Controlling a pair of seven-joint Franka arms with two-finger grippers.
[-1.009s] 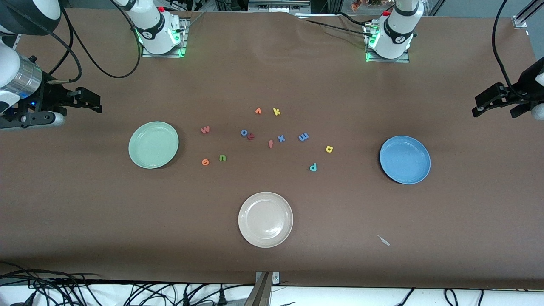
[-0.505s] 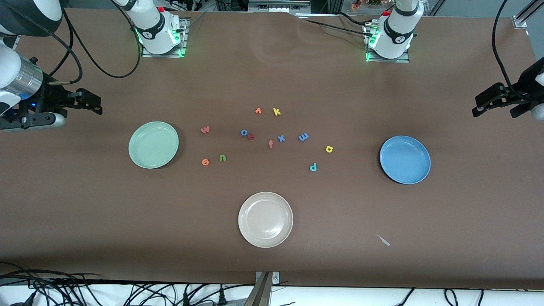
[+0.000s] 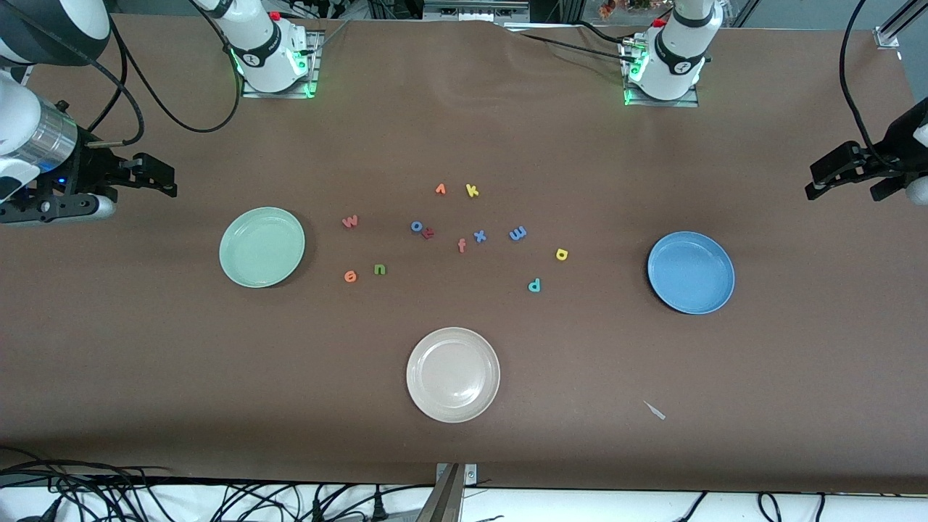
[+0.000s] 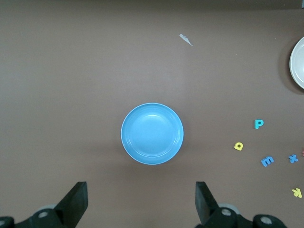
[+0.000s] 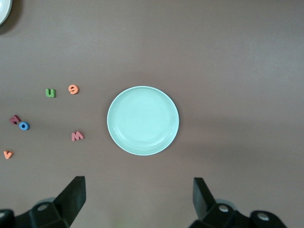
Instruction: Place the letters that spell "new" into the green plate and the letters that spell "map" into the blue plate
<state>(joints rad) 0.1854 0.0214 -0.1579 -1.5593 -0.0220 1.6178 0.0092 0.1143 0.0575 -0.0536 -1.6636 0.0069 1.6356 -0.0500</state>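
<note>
Nearest the front camera on the counter (image 3: 145,377) is the cream plate (image 3: 453,374), with a little pale scrap (image 3: 655,410) off toward the left arm's end; the front view is the only one that gets the whole spread in one shot. Each wrist view looks down on its own plate and the edge of the cream one, plus a handful of letters. Farther from the camera sit the teal p (image 3: 534,285), the orange e (image 3: 351,275) (looks like a 6 from here) and the green n (image 3: 380,269), then the yellow a (image 3: 561,254), the blue m (image 3: 518,233) and the pink w (image 3: 349,221), all lying loose on the counter with nothing in any plate. The green plate (image 3: 262,247) is toward the right arm's end, the blue plate (image 3: 691,272) toward the left arm's end. The left tool (image 4: 141,204) hangs up in the air past the blue plate at its end of the counter, fingers spread wide, holding nothing. The right tool (image 5: 137,199) is the same deal out past the green plate, fingers wide apart, touching nothing. The f (image 3: 461,246), x (image 3: 479,235), o (image 3: 417,226), k (image 3: 472,191) and the small orange wedge (image 3: 440,189) sit in the middle cluster.
</note>
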